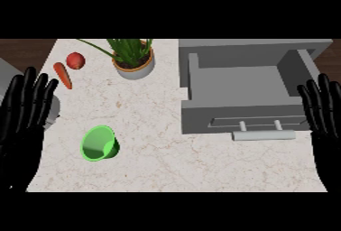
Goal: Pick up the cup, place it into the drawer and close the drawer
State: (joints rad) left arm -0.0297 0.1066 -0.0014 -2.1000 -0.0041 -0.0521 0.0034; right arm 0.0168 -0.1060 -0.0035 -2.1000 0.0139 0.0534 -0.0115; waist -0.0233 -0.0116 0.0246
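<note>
In the lower left of the frame, on the pale marble-patterned bench, the bright green plastic cup lay tipped on its side, its open mouth facing the viewer and its base hidden behind the rim. Well apart from it, at the right of the frame, stood the grey box-shaped drawer, pulled open, its hollow showing nothing inside and its pale bar handle jutting from the front panel. The drawer's far right wall was partly covered by the black right hand, which stood at the right edge with fingers straight and slightly apart, holding nothing; its outer side was cut off by the frame. The black left hand rested at the left edge, fingers likewise straight and spread, touching nothing; it hid most of a grey object behind it that could not be made out. In the upper left lay an orange carrot and a red round fruit, near a leafy green plant in a pale pot.
</note>
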